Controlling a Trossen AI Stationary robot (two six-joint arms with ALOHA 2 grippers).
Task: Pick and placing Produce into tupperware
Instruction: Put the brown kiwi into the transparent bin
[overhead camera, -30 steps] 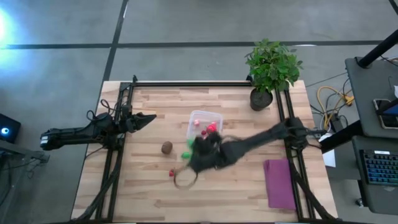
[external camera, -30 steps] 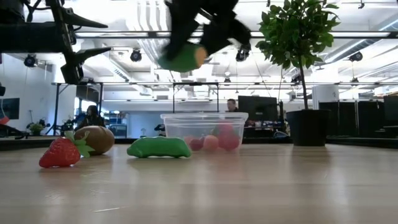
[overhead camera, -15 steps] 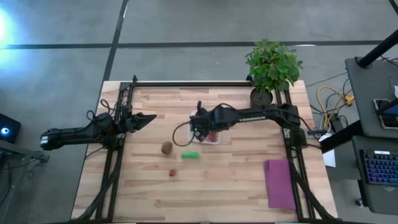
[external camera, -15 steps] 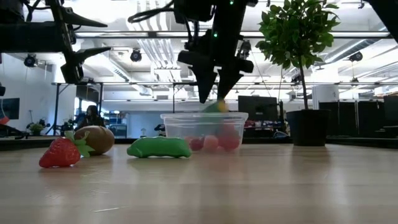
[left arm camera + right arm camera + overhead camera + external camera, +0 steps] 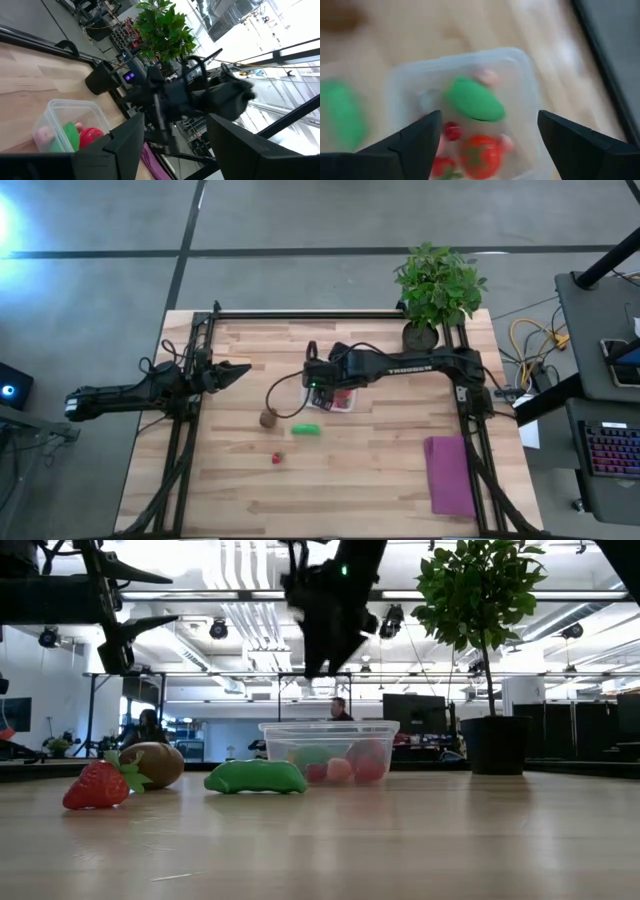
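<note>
The table [image 5: 380,470] is a pale butcher-block top of glued wooden strips, framed by dark rails, standing on a grey concrete floor [image 5: 300,215]. Beyond it the low view shows an open workshop with ceiling lights, monitors and a seated person [image 5: 147,727] far back.

The right claw [image 5: 485,137] hangs directly above the tupperware [image 5: 333,396], its fingers spread wide and holding nothing. Below it, inside the clear, round-cornered plastic walls, lie a smooth green oblong piece [image 5: 474,102], a glossy red tomato [image 5: 481,157], and small red and pink berries [image 5: 451,131].

On the bare wood beside the container, toward the left arm, rest a second green oblong piece [image 5: 306,429], a fuzzy brown kiwi [image 5: 268,419] and a strawberry [image 5: 276,459].

Well off to the right arm's side stand a leafy potted plant [image 5: 436,290] and a flat purple cloth [image 5: 449,474].

The left claw [image 5: 240,368] waits near the table's edge, well apart from the produce, fingers partly spread and empty.
</note>
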